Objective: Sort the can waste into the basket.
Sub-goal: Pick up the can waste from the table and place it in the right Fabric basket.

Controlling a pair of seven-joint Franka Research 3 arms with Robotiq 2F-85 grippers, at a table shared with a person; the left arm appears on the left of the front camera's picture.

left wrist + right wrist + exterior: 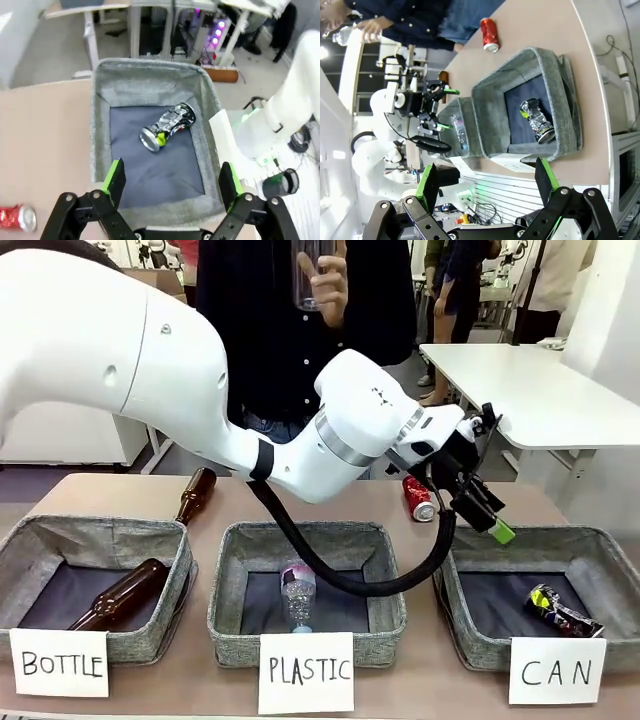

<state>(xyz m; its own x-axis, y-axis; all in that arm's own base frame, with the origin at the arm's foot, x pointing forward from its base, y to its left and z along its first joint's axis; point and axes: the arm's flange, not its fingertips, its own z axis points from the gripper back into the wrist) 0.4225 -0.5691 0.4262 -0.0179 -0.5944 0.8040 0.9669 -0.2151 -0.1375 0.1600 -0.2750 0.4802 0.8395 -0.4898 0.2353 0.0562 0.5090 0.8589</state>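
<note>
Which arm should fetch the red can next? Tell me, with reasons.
Left, probably: the left gripper, open, hangs over the CAN basket, near the red can; the right gripper stands farther off.

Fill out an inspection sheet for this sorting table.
Surface: brown table, three grey baskets in a row.
Job's things: dark can lying in the CAN basket; red can on the table beyond the baskets, unsorted.
Clutter: brown bottle in the BOTTLE basket, second brown bottle on the table; clear bottle in the PLASTIC basket.
Grippers: left gripper above the CAN basket, fingers open, empty; right gripper open, empty.
Cables: black cable loops from the left arm over the PLASTIC basket.
Surroundings: person at the far side holding another clear bottle; white table behind.
</note>
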